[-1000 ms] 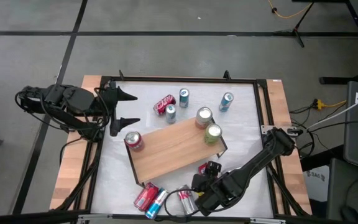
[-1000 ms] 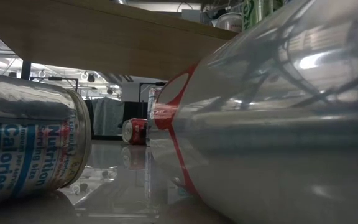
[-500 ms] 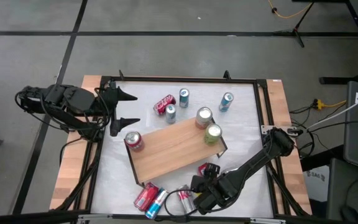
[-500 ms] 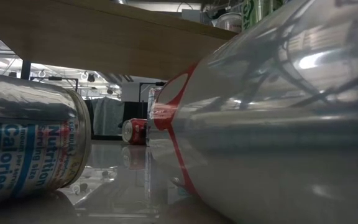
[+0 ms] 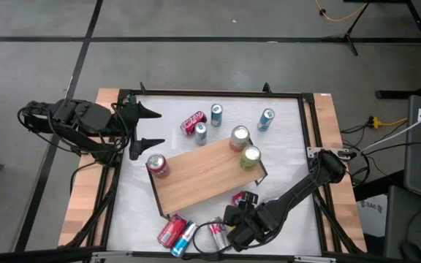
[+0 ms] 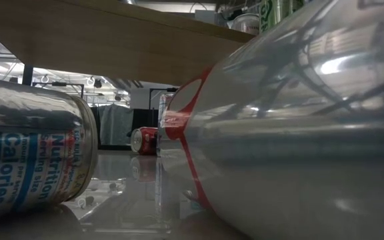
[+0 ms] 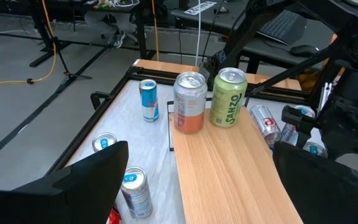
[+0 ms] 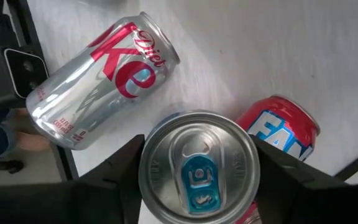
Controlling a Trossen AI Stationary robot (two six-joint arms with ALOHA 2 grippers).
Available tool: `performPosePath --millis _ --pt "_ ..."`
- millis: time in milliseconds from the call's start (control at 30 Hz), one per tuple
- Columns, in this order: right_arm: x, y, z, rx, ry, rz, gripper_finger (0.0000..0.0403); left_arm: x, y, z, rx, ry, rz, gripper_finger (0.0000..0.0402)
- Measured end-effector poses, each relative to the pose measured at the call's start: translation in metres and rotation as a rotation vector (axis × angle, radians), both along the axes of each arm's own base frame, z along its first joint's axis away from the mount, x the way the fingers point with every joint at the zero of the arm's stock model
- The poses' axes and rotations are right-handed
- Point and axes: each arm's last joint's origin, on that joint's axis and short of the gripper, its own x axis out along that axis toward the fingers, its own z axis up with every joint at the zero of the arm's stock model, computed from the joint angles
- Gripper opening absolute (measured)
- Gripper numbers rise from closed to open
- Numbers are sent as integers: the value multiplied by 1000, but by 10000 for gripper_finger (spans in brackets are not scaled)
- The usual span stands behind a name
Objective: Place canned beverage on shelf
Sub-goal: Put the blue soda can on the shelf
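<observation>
**Cans, twelve in all.** Eleven show from above; the twelfth shows only in the right wrist view.

- **Near edge of the table (image 5: 283, 175):** three cans lie on their sides, a red can (image 5: 170, 229), a blue-and-silver can (image 5: 186, 239) and a silver Diet Coke can (image 5: 218, 235).
- **Just beyond them:** the blue-tabbed can (image 8: 197, 171) stands upright, a plain silver top with a blue pull-tab. It is on the white tabletop, between the Diet Coke can and a second lying red can (image 5: 239, 198), which is off the near right corner of the shelf.

**Right gripper (image 8: 197, 152).** It is low over the near part of the table, right of centre. It is partly closed around the blue-tabbed can, with one dark finger (image 8: 120, 177) flush against each side of the can's rim.

**Shelf (image 5: 203, 175).** A light-brown wooden board on a thin black frame sits askew at the table's middle. It carries three upright cans:

- a red can (image 5: 157, 166) with a silver top at its left end;
- a green can (image 5: 250, 157) at its right end;
- a silver-and-orange can (image 5: 240, 137), also at the right end, close beside the green can.

**Far half of the table.** Four cans are here: one red and white lying can (image 5: 192, 122), a small upright can (image 5: 201, 132) next to it, and two upright blue cans (image 5: 215, 113) (image 5: 266, 120).

**Left gripper (image 5: 152, 127).** It waits at the table's left edge, spread wide and holding nothing.
</observation>
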Motion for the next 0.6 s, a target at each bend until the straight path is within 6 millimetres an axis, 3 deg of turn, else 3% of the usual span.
performPosePath --millis 267,600 --pt "6 -17 13 57 42 47 231 0 0 0 0 0 0 395" --pt "24 -40 59 79 -59 115 223 0 0 0 1 4 0 395"
